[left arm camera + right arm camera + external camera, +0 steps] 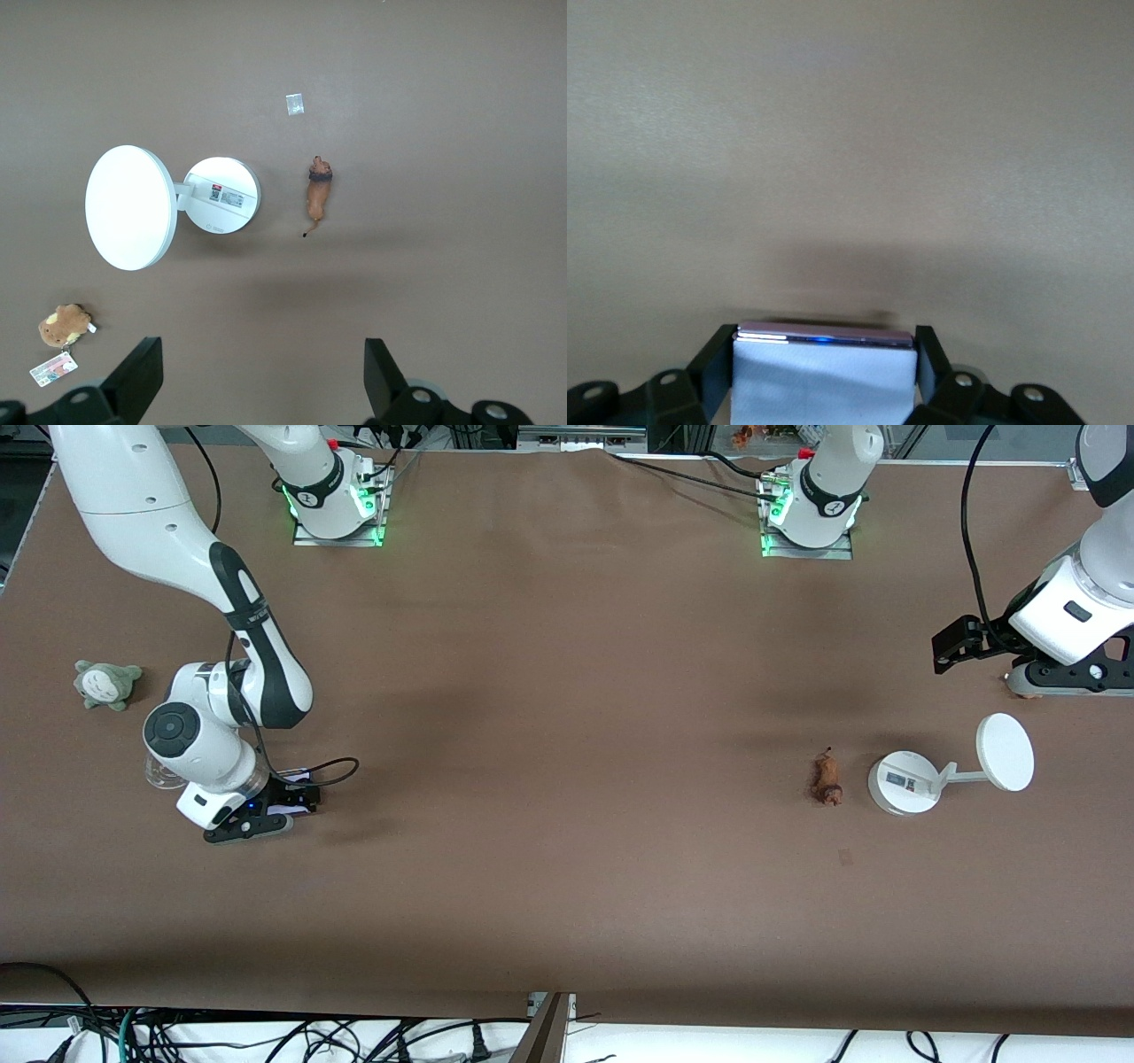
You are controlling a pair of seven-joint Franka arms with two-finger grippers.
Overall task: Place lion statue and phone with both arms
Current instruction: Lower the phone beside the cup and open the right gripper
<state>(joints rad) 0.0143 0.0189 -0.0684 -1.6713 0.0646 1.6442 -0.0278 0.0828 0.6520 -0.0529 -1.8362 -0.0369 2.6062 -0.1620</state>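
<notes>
You are looking at a wide brown table with both arms reaching out from their bases. The right gripper is sitting low at the right arm's end of the table, its fingers pinching the phone by its two long edges; in the front view only a pale sliver of the phone is showing beneath the hand. The left gripper is hanging over the left arm's end of the table with its fingers spread wide and holding nothing. A white round-based stand with a disc is lying nearer the front camera than that gripper. The lion statue is lying on the table just beside the stand's base, toward the right arm's end. A grey-green plush is sitting near the right arm's elbow. A small brown plush toy with a tag is resting near the disc.
</notes>
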